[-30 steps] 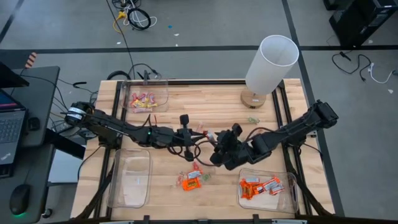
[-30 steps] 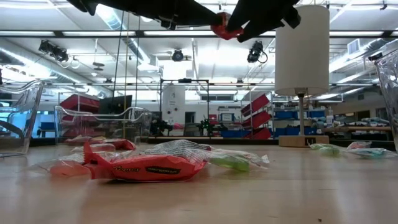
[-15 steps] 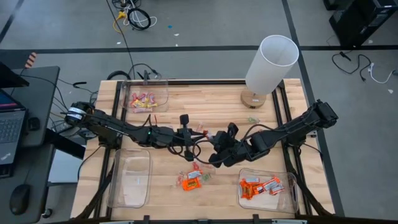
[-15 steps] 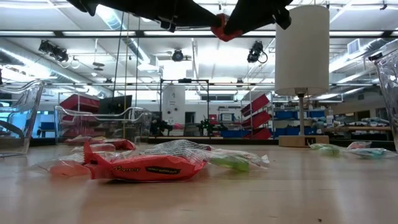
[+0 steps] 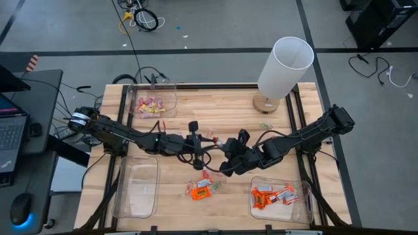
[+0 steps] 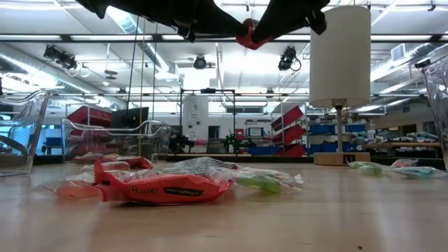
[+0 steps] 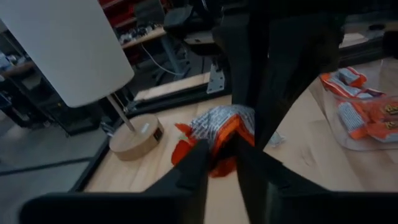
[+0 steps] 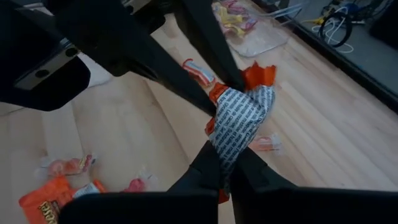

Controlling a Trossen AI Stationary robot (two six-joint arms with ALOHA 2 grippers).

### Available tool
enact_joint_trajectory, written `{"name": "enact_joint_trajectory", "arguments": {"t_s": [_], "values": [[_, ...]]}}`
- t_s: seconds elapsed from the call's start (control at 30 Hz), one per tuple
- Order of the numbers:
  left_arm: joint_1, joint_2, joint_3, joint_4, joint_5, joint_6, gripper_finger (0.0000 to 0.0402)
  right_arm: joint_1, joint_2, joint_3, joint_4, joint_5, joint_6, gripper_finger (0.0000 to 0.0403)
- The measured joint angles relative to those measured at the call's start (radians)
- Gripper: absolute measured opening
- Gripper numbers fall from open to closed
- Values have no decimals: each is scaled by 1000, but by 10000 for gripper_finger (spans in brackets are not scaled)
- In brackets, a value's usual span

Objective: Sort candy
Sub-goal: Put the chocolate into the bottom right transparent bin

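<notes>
The right gripper's (image 8: 225, 171) jaws are pressed together on an orange candy (image 8: 239, 121), pinching its silver-backed wrapper, while the left gripper's (image 7: 219, 155) jaws stand slightly apart on either side of the same sweet, no longer squeezing it. Both grippers meet in the air above the middle of the table (image 5: 222, 108), so this looks like a hand-over from the left arm to the right. The reason seems plain: the clear bin (image 5: 282, 199) at the near right already holds orange candies, and it lies on the right arm's side.

In the high view the two grippers meet just left of the table's centre, the left gripper (image 5: 210, 145) coming from the left and the right gripper (image 5: 225, 160) from the right. Loose candies (image 5: 201, 189) lie on the wood nearer the front, orange ones mixed with pale ones. The far-left bin (image 5: 154, 104) holds pink and yellow sweets; the near-left bin (image 5: 137, 188) shows none. A few pale sweets (image 5: 264, 126) sit near the foot of the white lamp (image 5: 282, 68) at the far right.

Sorting is judged partly done, with many pieces left.
</notes>
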Motion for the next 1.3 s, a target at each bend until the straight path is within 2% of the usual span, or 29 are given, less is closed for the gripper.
{"name": "enact_joint_trajectory", "arguments": {"t_s": [0.2, 0.4, 0.47, 0.63, 0.73, 0.9, 1.0, 1.17, 1.3], "values": [[1, 0, 0, -50, 0, -71, 158, 0, -2, 0, -19, -36, 21, 6], [1, -2, 0, -63, -1, -87, 187, 0, -35, 0, -64, -88, 45, 5], [1, -6, 0, -76, -2, -88, 188, 6, -51, 0, -111, -154, 42, 5], [0, -22, 0, -118, -2, -97, 188, 46, -102, 0, -293, -395, -17, 5], [-1, -27, 0, -148, -4, -109, 188, 84, -125, 0, -433, -494, 20, 5], [3, -27, 0, -166, -54, -132, 188, 178, -132, 0, -642, -702, 244, 5], [9, -27, 0, -158, -57, -138, 188, 257, -133, 0, -688, -808, 412, 5], [10, -27, 0, -141, -58, -135, 188, 386, -132, 0, -688, -867, 637, 5], [10, -27, 0, -140, -58, -134, 188, 471, -132, 0, -691, -857, 772, 5]]}}
